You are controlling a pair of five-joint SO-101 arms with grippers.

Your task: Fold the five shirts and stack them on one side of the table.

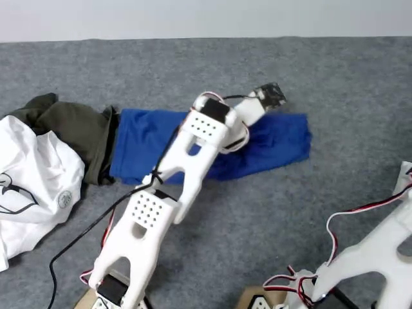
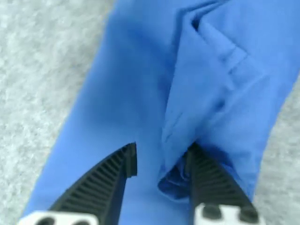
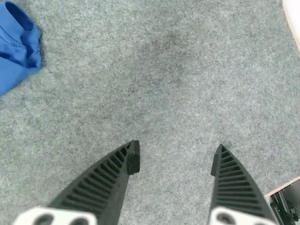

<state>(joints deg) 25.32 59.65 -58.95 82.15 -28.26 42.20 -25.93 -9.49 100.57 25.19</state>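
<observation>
Your left gripper [image 2: 161,164] hangs with its jaws spread just above the blue shirt [image 2: 131,84], and a raised fold [image 2: 187,117] of that cloth lies against the inside of one fingertip. Expect the fabric to be light, limp and prone to dragging on the grey carpet [image 3: 187,70], so pinch that doubled fold and catch both layers. Your right gripper [image 3: 176,161] is also spread wide, holding nothing, over bare carpet, with the shirt's end beyond its tips. Past the blue shirt's other end lie an olive shirt [image 1: 77,129], touching it, and then a white shirt [image 1: 32,180].
</observation>
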